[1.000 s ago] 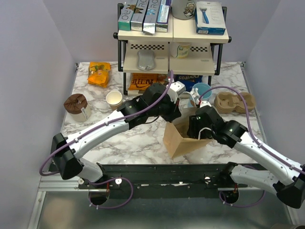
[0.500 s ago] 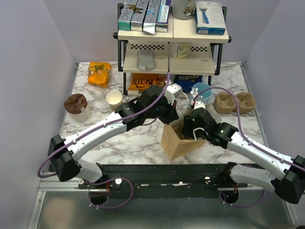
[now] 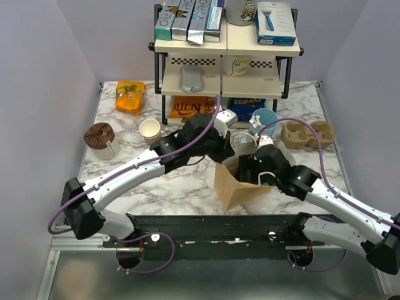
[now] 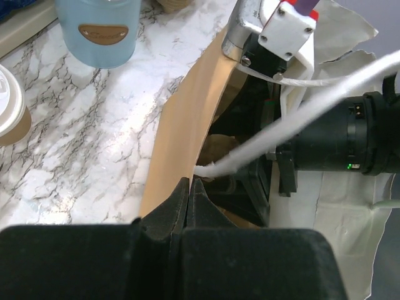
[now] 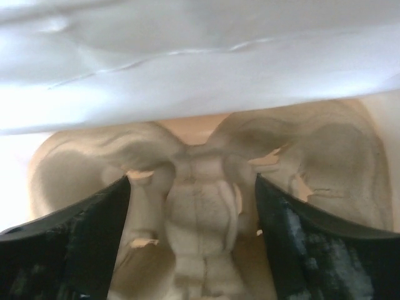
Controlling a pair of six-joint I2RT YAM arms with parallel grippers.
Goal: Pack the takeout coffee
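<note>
The brown paper bag stands open near the table's front, between the two arms. My left gripper is shut on the bag's left rim and holds it up. My right gripper is down in the bag's mouth and is open, its fingers on either side of a moulded pulp cup carrier without pinching it. The takeout coffee, a tan cup with a white lid, stands on the marble outside the bag, at the left edge of the left wrist view.
A light-blue cup and a second pulp carrier stand behind the bag. The lidded tan cup, a brown muffin-like item and an orange snack bag lie to the left. A three-tier shelf blocks the back. White paper lies under the right arm.
My right gripper's jaws have opened wide inside the bag. The bag has shifted slightly. My left gripper stays shut on the rim.
</note>
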